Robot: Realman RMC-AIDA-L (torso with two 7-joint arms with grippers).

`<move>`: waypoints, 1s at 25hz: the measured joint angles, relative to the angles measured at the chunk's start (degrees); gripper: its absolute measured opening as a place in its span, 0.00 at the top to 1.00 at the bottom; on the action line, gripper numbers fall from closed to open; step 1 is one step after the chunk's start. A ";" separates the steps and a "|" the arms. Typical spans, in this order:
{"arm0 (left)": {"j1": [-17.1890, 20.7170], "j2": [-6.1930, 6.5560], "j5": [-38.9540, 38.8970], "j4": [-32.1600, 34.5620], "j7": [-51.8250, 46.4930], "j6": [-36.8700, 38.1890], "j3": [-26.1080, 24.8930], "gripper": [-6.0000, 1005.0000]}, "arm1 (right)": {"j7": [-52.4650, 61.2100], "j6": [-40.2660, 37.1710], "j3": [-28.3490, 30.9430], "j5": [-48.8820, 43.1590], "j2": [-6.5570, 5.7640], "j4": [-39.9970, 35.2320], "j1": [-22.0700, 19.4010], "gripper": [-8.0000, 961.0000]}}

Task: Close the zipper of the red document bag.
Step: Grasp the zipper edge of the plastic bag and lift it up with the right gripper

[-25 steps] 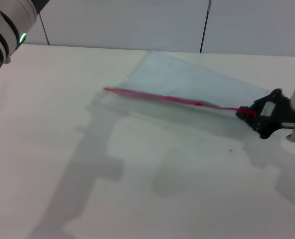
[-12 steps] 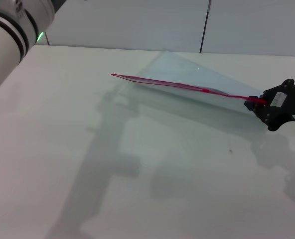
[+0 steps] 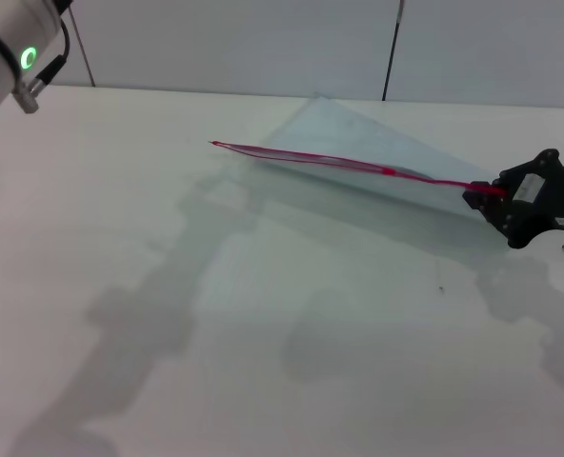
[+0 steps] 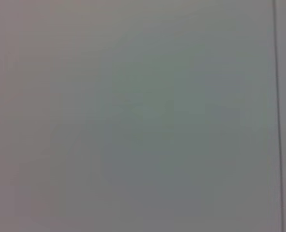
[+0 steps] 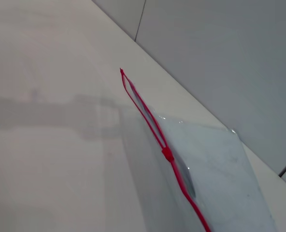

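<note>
The red document bag (image 3: 377,152) lies toward the far right part of the white table (image 3: 263,333), a pale blue-grey translucent pouch with its red-trimmed long edge lifted off the surface and stretched taut. That edge is the zipper (image 3: 339,163), a thin bright red strip running from a free tip near the middle of the far side of the table down to the right edge. In the right wrist view the strip (image 5: 152,125) splits into two lines along the stretch toward the free tip, so the mouth is open there, and the small slider (image 5: 167,154) sits partway along it — closer to the held end in the head view (image 3: 389,171).

The right gripper (image 3: 480,202), black, is at the right edge of the table and is clamped on the near end of the zipper, holding that corner of the pouch up. The pouch casts a soft shadow on the table below the raised edge.

The left arm (image 3: 10,52) is high at the far left corner, only its white wrist with a green light in sight — whether its claw is apart or together I cannot tell. The left wrist view shows just a plain grey wall (image 4: 133,116) with one dark seam.
</note>
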 joint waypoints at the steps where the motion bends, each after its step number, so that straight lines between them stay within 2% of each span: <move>1: -0.08 0.06 -0.03 -1.59 -0.95 -2.56 -0.60 0.54 | 0.00 0.00 -0.01 0.10 0.00 -0.02 0.04 0.94; 5: -0.91 0.47 0.92 -7.59 -7.90 -11.38 -3.74 0.54 | 0.00 0.00 -0.10 0.15 0.00 -0.20 0.23 0.94; 9: -2.42 2.81 8.05 -8.77 -14.60 -11.70 -3.91 0.54 | 0.01 -0.04 -0.06 0.23 0.00 -0.27 0.23 0.94; 15: -4.30 4.20 23.78 -8.33 -26.49 -11.86 -4.25 0.54 | 0.07 -0.67 -0.03 0.32 -0.02 -0.52 0.36 0.94; 19: -6.37 5.08 37.96 -8.26 -37.23 -12.42 -4.34 0.54 | 0.21 -1.01 -0.02 0.33 -0.09 -1.15 0.40 0.94; 25: -8.35 5.39 55.26 -8.22 -47.95 -16.08 -5.11 0.54 | 0.22 -1.20 -0.02 1.56 -0.06 -1.56 0.39 0.94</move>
